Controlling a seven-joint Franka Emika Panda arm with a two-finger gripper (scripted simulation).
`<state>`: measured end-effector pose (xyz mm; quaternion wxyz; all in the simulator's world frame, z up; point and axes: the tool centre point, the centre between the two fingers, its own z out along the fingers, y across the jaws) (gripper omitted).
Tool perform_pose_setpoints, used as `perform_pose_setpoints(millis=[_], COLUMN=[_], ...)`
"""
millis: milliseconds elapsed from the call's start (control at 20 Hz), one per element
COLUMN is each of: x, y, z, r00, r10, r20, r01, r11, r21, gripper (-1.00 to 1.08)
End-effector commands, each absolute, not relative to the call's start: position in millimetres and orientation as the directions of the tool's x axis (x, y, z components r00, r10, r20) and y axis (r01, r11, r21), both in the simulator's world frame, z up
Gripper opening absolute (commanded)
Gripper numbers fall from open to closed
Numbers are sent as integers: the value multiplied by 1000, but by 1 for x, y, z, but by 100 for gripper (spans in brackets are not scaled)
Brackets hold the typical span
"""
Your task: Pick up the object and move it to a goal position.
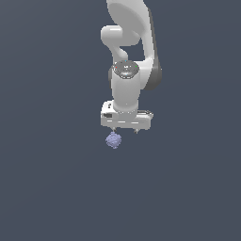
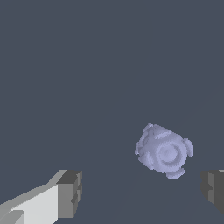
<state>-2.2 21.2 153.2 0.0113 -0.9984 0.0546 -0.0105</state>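
Gripper of the white Panda arm points straight down over the dark slate-grey tabletop, its two short dark fingertips set wide apart and holding nothing. In the exterior view the lumpy lavender-blue object shows just under the gripper body, toward the exterior view's left end of it, near one fingertip rather than centred under the hand. In the wrist view, the object appears as a bumpy, roundish blob with knobs around a circular face, lying on the tabletop. One finger and the other finger stand well apart, and the object sits closer to the second one, touching neither.
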Motion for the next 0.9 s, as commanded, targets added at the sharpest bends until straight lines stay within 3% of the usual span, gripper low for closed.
perform_pose_setpoints(millis=[0, 450, 850], x=[-4, -13, -19], y=[14, -18, -33], z=[144, 108, 91], r00=[985, 909, 852], r10=[-169, -417, -523], r20=[15, 2, 0], r01=[-169, -417, -523], r11=[-985, -909, -852], r21=[-23, -11, -1], gripper=[100, 100, 100])
